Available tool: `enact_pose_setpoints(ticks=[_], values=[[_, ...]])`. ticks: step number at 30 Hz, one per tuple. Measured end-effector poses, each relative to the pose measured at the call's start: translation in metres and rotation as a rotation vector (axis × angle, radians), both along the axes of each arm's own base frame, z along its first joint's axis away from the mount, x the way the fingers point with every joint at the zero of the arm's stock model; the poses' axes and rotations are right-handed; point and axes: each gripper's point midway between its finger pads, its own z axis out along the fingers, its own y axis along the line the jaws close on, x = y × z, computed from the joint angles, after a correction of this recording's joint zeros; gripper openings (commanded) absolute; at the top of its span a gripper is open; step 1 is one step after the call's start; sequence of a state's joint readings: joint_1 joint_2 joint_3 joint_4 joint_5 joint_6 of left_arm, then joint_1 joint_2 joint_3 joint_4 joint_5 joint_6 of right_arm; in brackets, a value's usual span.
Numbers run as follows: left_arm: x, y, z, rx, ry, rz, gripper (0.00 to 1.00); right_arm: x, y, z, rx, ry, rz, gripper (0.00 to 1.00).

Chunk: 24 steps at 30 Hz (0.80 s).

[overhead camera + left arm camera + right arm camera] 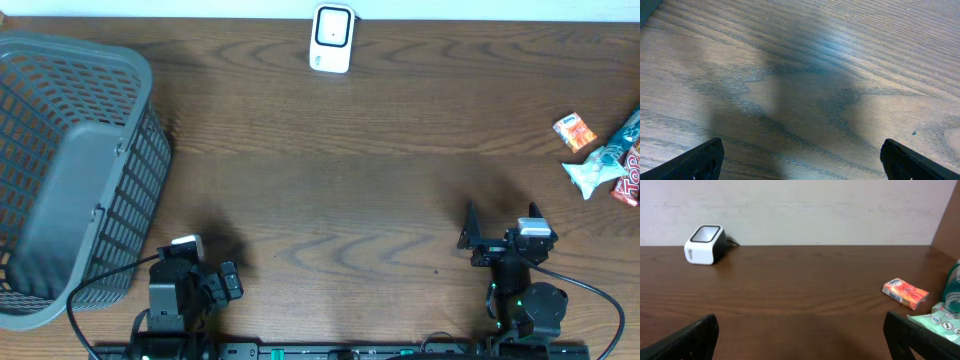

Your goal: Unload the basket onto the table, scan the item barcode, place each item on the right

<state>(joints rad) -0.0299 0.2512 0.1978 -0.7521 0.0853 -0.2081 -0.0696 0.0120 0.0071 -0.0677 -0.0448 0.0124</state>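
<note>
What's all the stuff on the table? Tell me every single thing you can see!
table: one, dark brown wood, under everything
basket: one, grey, left side of the table
scanner: one, white with a dark face, middle of the far edge
small packet: one, orange, far right side
pale green packet: one, green and white, right edge, just below the orange one in the overhead view
red packet: one, red, right edge, partly cut off by the picture
left gripper: one, black, open, over bare wood at the near left
right gripper: one, black, open, near right, looking toward the scanner and packets
</note>
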Motion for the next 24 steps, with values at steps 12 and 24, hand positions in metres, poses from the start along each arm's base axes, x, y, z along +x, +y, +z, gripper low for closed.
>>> enact_pose_setpoints(ticks=[12, 24], values=[[0.015, 0.000, 0.016, 0.003, -0.107, 0.001, 0.98, 0.000, 0.000, 0.000, 0.003, 0.000, -0.001, 0.99], [0.078, 0.000, 0.106, 0.120, -0.721, -0.068, 0.98, 0.000, 0.000, 0.000, 0.003, 0.000, -0.001, 0.99]])
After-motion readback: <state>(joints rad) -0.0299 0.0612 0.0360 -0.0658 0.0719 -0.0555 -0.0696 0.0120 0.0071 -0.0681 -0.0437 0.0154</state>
